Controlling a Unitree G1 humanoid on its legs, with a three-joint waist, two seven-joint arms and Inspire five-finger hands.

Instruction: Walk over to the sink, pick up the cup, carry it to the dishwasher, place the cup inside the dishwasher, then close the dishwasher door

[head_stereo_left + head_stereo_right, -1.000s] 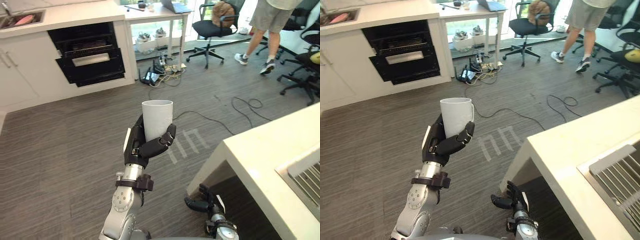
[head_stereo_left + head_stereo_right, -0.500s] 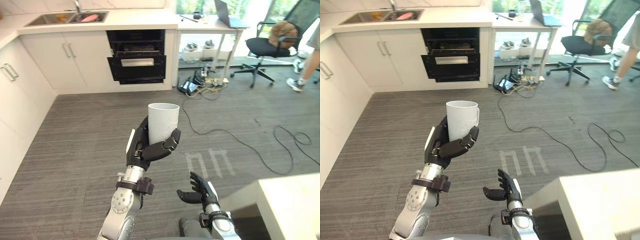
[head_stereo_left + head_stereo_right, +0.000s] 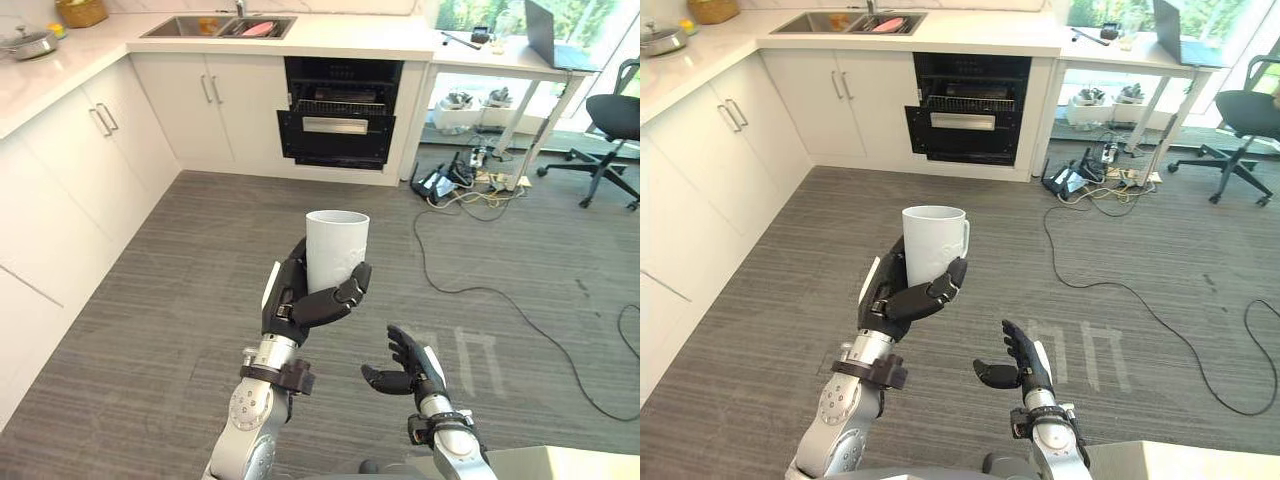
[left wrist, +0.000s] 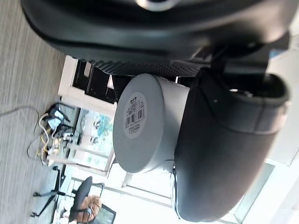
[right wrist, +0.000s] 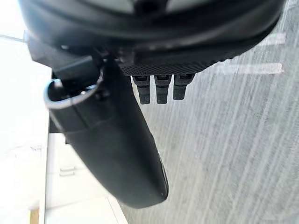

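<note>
Cup [image 3: 336, 248], white and upright, is up in the air above the grey floor [image 3: 140, 300], gripped by the left hand [image 3: 298, 300], whose dark fingers curl round its lower half while the rim stands clear above them (its small handle shows on the side away from the palm in the right eye view). From the left wrist view the cup's round base faces the camera with a sticker on it, and the thumb [image 4: 224, 149] lies pressed along its wall. Just to the right and lower, the right hand [image 3: 415, 370] hangs apart from the cup with its fingers loosely spread and holding nothing. Across the back of the room, far left, a lidded pot [image 3: 28, 42] and a basket [image 3: 82, 12] stand on the white tabletop [image 3: 60, 80] over a run of white cabinets [image 3: 215, 120]. Next comes the sink [image 3: 215, 26], with something pink lying in it. Right of the cabinets is the black dishwasher [image 3: 340, 125], its door ajar and a rack showing above it, well apart from the cup. Further right a desk [image 3: 500, 57] carries a laptop [image 3: 555, 35], with a tangle of plugs and cables [image 3: 465, 180] on the floor beneath, and a black office chair [image 3: 615, 125] at the far right.
</note>
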